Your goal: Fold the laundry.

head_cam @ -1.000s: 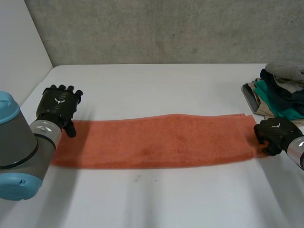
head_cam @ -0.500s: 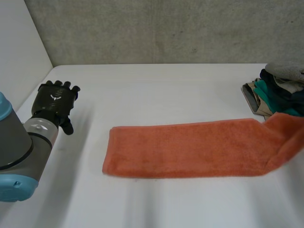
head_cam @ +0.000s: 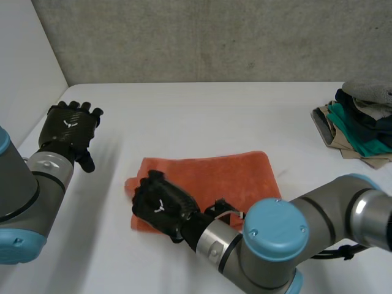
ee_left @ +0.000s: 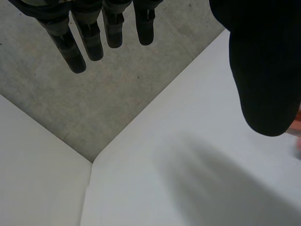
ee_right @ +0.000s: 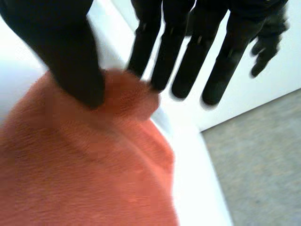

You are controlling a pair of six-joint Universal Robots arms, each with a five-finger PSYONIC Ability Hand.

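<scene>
Head view: an orange towel (head_cam: 226,177) is seen lying flat near the middle of the white table (head_cam: 202,104), somewhat closer to the near edge, with its long sides parallel to that edge. At the end of the towel towards the table's left edge, one layer appears to be laid over another. The right hand (head_cam: 160,207) is placed on that end, at the corner nearest the near edge, and the right arm (head_cam: 275,245) is reached across from the near right corner. In the right wrist view, a raised ridge of the cloth is pinched between the thumb (ee_right: 70,56) and the straight fingers (ee_right: 155,52). The left hand (head_cam: 68,130) is held near the table's left edge, well apart from the towel. In the left wrist view its fingers (ee_left: 89,37) are shown straight and spread, with nothing between them and the thumb. A pile of clothes (head_cam: 361,128) is stacked at the right edge, towards the far corner.
</scene>
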